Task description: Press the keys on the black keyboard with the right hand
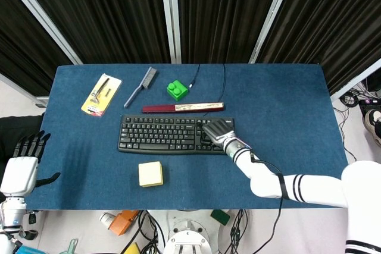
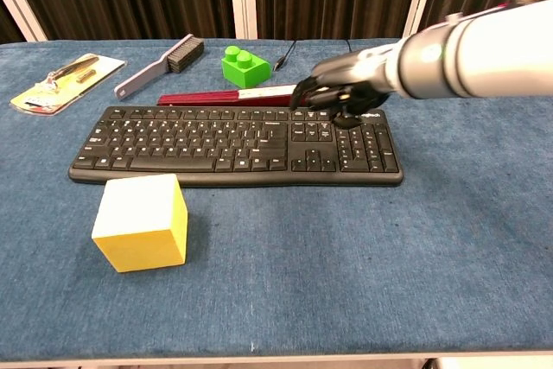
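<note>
Nearest to me, the yellow cube (image 2: 141, 221) sits on the blue desk (image 2: 363, 257), just in front of the left part of the black keyboard (image 2: 190, 144) and not touching it. My left hand (image 1: 24, 168) hangs off the desk's left edge, holding nothing, its fingers straight and slightly apart; only the head view shows it. The keyboard lies across the middle of the desk with its long side facing me. My right hand (image 2: 341, 91) is over the keyboard's right end, palm down, above the block of keys between the main letters and the number pad. Its dark fingers (image 2: 313, 92) are curled downward and hold nothing; I cannot tell whether a fingertip is actually touching a key or only hovering just above. My right forearm reaches in from the right, passing over the keyboard's front-right corner. Just behind the keyboard lies a long dark red bar (image 2: 259, 93), parallel to it. Beyond that is a green block (image 2: 244, 66) with a black cable (image 1: 224, 81) beside it, then a grey brush (image 2: 162, 64) further left, and a packaged tool (image 2: 66, 81) near the far left corner.
</note>
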### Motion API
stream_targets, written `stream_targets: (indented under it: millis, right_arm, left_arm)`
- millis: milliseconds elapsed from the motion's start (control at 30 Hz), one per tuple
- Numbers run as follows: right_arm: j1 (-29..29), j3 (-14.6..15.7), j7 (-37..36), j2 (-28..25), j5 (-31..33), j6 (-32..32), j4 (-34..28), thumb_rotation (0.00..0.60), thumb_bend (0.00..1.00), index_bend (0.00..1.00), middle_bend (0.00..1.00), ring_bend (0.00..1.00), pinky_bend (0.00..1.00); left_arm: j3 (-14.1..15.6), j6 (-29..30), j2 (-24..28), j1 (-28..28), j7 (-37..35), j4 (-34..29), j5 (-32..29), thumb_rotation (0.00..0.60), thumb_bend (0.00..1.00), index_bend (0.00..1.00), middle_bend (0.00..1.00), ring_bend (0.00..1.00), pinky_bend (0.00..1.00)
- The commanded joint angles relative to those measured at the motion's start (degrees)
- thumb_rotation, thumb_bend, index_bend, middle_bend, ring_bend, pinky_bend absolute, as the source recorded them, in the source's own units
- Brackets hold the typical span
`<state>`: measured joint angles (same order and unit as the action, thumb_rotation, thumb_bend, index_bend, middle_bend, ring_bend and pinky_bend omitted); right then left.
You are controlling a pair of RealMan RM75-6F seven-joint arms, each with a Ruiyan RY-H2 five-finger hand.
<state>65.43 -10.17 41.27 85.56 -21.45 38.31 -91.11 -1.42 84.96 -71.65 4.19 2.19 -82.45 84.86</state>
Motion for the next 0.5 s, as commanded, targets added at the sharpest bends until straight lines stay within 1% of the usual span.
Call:
stream_targets:
  millis: [33, 267, 400, 500]
  right_arm:
    - [2.6, 1.5, -1.0, 2.0, 2.1, -1.5, 2.5, 0.043, 1.00, 0.20, 0.92, 1.00, 1.00]
    - [5.4, 3.5, -3.7, 3.8, 2.8, -3.1, 5.8, 0.039, 1.00, 0.20, 0.92, 1.00, 1.00]
    - [6.3, 4.2, -5.1, 4.6, 1.6, -2.3, 6.8, 0.040, 1.00, 0.20, 0.92, 1.00, 1.00]
    - [7.2, 5.1, -5.5, 5.0, 1.9, -2.3, 7.5, 0.040, 1.00, 0.20, 0.92, 1.00, 1.00]
  left_arm:
    - [0.0, -0.2, -0.1, 0.0, -0.2, 0.2, -0.2, 0.600, 0.09, 0.03, 0.00, 0.00, 0.00]
    - [-0.1, -0.2, -0.3, -0.2, -0.5, 0.7, -0.5, 0.600, 0.09, 0.03, 0.00, 0.00, 0.00]
    - [-0.1, -0.3, -0.4, -0.3, -0.5, 1.0, -0.7, 0.600, 0.09, 0.03, 0.00, 0.00, 0.00]
    - [-0.1, -0.5, -0.5, -0.3, -0.5, 1.1, -0.7, 0.600, 0.09, 0.03, 0.00, 0.00, 0.00]
